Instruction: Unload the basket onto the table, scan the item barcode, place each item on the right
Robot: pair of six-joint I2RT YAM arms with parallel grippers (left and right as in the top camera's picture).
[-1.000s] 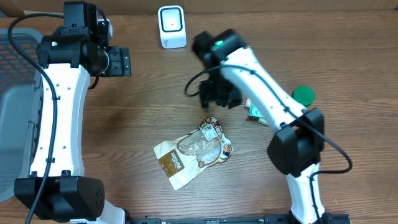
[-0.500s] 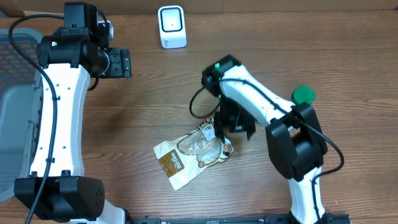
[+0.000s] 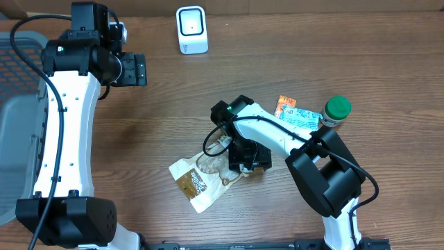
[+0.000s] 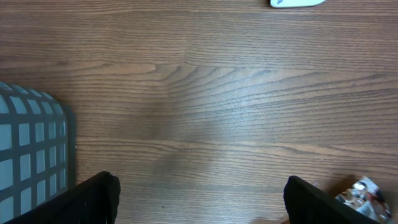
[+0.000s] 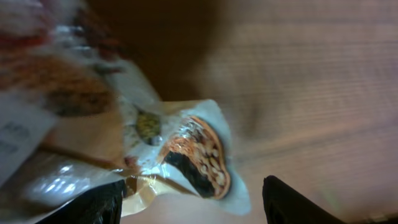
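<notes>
While left end effector point(image 4: 205, 200) gapes wide, empty, right end effector point(image 5: 193, 202) spread over snack pouch point(image 5: 194, 155), contact unclear.

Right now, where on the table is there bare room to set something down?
The widest bare wood lies at the back right, right of the scanner. Also free: the stretch between the left arm, the scanner and the snack pouch. Crowded: around the pouch, right gripper and packets.

Bright even overhead light, soft shadows, right wrist view dim, blurred
</notes>
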